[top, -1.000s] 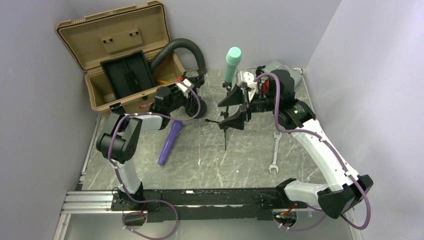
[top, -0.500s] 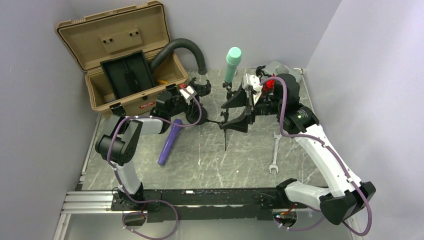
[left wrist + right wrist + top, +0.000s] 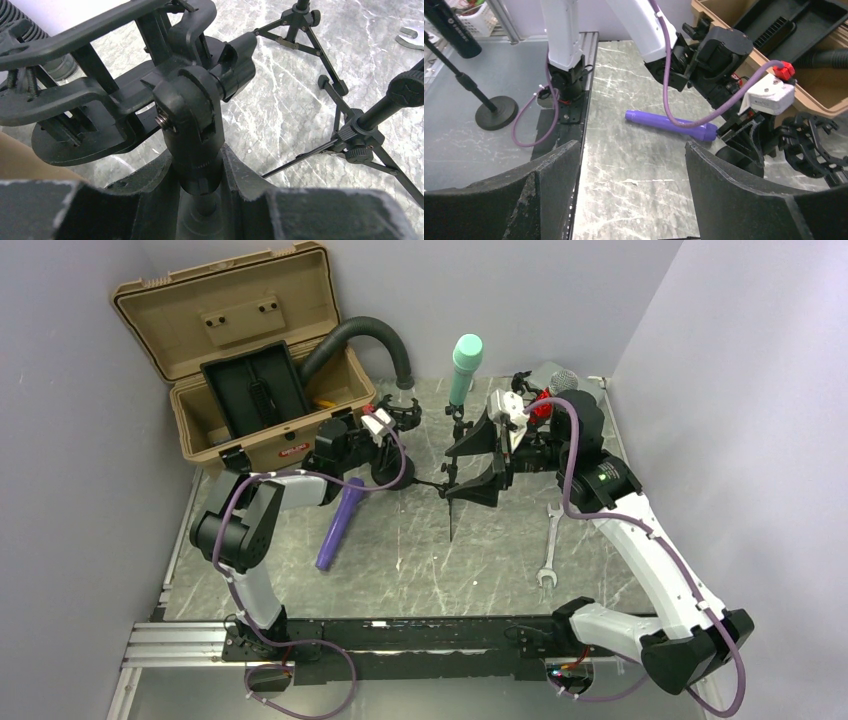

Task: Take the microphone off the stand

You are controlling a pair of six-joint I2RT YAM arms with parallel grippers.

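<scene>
A green microphone stands upright in a black tripod stand at the back centre. A purple microphone lies flat on the table. My left gripper is shut on the swivel joint of a round-based black stand. That stand's clip holds nothing. My right gripper hangs open just right of the tripod, fingers pointing left with nothing between them.
An open tan toolbox sits at the back left, with a black hose arching from it. A wrench lies at the right. Thin tripod legs reach across the table toward my left gripper.
My left gripper has carried the round-based stand a little toward the front of the table. My right gripper has drifted slightly right and its fingers have spread a touch wider.
</scene>
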